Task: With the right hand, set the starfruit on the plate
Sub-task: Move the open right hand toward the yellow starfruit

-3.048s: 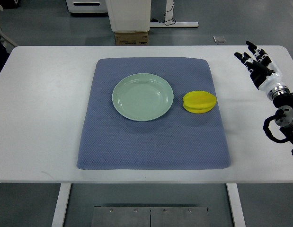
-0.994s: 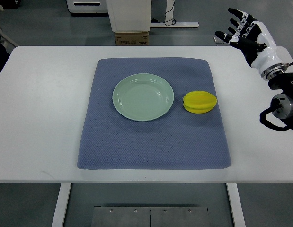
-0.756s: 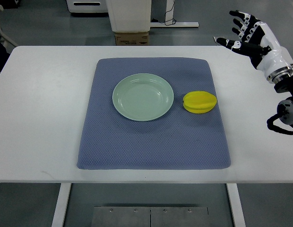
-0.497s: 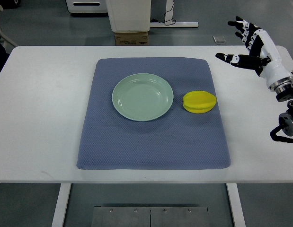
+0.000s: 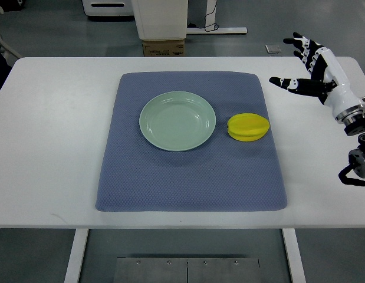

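On the white rectangular bench (image 5: 58,135) lies a blue-grey woven mat (image 5: 188,183), and on it a pale green round ceramic plate (image 5: 177,121) with a yellow ridged starfruit (image 5: 248,127) just beside it to the right, not touching the rim. The robot's black-and-white right hand (image 5: 306,69) hovers beyond the mat's far right corner, well apart from the fruit, fingers spread and holding nothing. To reach well, it should probably come down over the starfruit with fingers wide, straddle its ridges, and close from both sides without nudging it.

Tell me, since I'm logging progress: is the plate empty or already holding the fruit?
Empty. The green plate shows only bare surface, and the yellow starfruit lies beside it on the blue mat.
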### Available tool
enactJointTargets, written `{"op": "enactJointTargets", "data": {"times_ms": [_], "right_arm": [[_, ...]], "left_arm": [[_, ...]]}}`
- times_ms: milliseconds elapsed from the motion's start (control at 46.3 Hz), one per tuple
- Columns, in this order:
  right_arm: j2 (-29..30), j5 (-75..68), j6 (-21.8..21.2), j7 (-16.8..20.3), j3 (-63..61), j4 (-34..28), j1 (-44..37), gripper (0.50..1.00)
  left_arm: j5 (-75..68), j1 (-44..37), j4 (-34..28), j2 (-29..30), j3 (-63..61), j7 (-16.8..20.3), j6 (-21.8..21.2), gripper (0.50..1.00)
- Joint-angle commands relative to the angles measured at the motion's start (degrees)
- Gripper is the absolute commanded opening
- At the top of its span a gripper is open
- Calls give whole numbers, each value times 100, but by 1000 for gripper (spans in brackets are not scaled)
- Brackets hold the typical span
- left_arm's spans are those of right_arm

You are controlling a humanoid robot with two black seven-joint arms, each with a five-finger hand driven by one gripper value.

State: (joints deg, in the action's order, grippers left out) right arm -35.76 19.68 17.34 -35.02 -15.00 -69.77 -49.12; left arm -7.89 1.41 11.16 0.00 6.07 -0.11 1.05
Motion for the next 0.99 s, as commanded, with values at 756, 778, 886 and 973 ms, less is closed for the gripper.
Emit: {"op": "enactJointTargets", "data": {"times_ms": [756,778,886,973], "right_arm": [[-247,1187,805,2,1183,-80,-133,1000],[-247,1196,832,2,1236,-80,-159,1000],[-238,1205,929,2,1552,-72,-317,1000],[-238,1214,1069,2,1921,-71,-502,1000]], "left_arm": [[-2,0,0,0,0,3,0,1000],[-2,0,0,0,0,3,0,1000],[-2,0,0,0,0,-6,0,1000],[-2,0,0,0,0,3,0,1000]]}}
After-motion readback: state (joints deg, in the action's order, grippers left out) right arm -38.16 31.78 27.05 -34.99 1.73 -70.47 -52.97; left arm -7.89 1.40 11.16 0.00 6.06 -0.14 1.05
